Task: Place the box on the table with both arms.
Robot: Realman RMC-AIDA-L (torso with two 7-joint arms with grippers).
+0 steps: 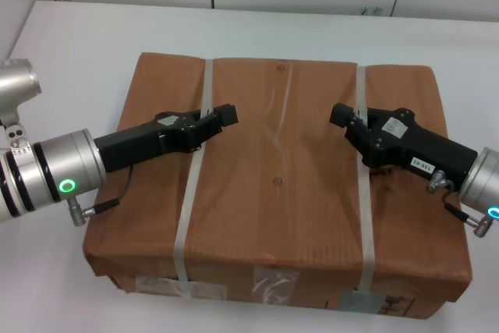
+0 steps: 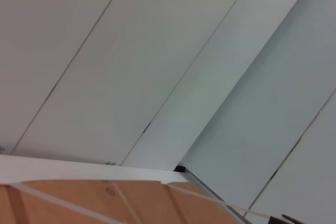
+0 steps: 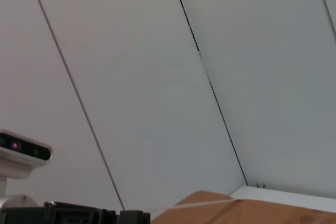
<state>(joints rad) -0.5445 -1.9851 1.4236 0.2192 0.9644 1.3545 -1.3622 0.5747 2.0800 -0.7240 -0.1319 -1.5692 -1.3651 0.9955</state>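
The box is sitting on the table, looking stiff and bulky. The left gripper at nine o'clock and right gripper at three o'clock are hooking its straps; their jaws are shut.

Box of matt brown corrugated cardboard, whitish plastic straps, glossy clear tape, smooth white table, matt black plastic grippers, brushed silver metal wrists

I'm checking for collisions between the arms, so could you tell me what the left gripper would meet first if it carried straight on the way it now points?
Probably the right gripper. The left gripper points across the box top toward it, with only bare cardboard between them, though their relative heights are unclear.
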